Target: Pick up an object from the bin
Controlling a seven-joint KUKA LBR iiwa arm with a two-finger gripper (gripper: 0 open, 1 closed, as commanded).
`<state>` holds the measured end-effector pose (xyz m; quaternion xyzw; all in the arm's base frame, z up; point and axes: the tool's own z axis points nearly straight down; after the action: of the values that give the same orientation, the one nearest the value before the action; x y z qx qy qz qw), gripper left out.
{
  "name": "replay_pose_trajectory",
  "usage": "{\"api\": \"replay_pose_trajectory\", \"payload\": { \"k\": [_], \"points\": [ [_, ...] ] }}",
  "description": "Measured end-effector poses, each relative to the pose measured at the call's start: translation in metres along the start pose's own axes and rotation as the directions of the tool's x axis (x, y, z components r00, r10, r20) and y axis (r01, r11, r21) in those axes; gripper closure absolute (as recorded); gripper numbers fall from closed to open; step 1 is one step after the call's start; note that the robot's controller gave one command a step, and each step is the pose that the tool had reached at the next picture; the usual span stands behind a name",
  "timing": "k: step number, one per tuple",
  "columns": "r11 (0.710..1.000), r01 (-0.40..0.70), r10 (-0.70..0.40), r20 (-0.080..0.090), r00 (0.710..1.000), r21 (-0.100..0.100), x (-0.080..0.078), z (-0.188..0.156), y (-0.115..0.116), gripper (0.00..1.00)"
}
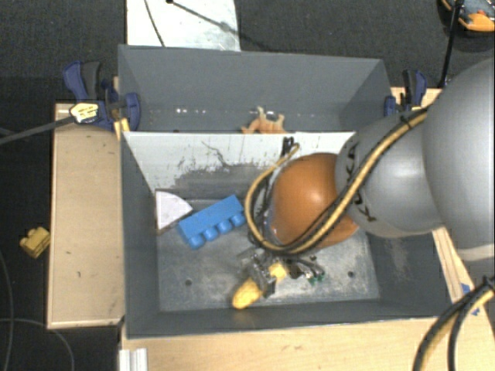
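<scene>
The gripper is low on the bin floor under the orange cover; how far it is open, and whether it has hold of anything, cannot be told. Just beside its tip, to the view's lower left, lies a small yellow banana-shaped toy, touching it or nearly so. Further up-left of the gripper sits a blue studded building block, with a white wedge beyond it. The grasp looks to be in hand; next likely calls for a firm close on the yellow toy, then a straight lift clear of the grey bin
</scene>
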<state>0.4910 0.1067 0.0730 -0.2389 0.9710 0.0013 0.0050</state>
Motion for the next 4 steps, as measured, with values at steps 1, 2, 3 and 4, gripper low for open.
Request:
{"api": "replay_pose_trajectory", "payload": {
  "k": [1, 2, 3, 4],
  "points": [
    [0.999, -0.042, 0.042, -0.012, 0.999, 0.0, -0.053, -0.022, 0.011, 1.0],
    [1.0, -0.026, 0.026, 0.002, 1.0, 0.0, -0.088, -0.034, 0.019, 1.0],
    [1.0, 0.019, -0.019, -0.012, 1.0, 0.003, -0.082, -0.047, 0.038, 1.0],
    [0.994, 0.111, -0.111, -0.007, 0.994, -0.002, -0.116, -0.062, 0.081, 1.0]
  ]
}}
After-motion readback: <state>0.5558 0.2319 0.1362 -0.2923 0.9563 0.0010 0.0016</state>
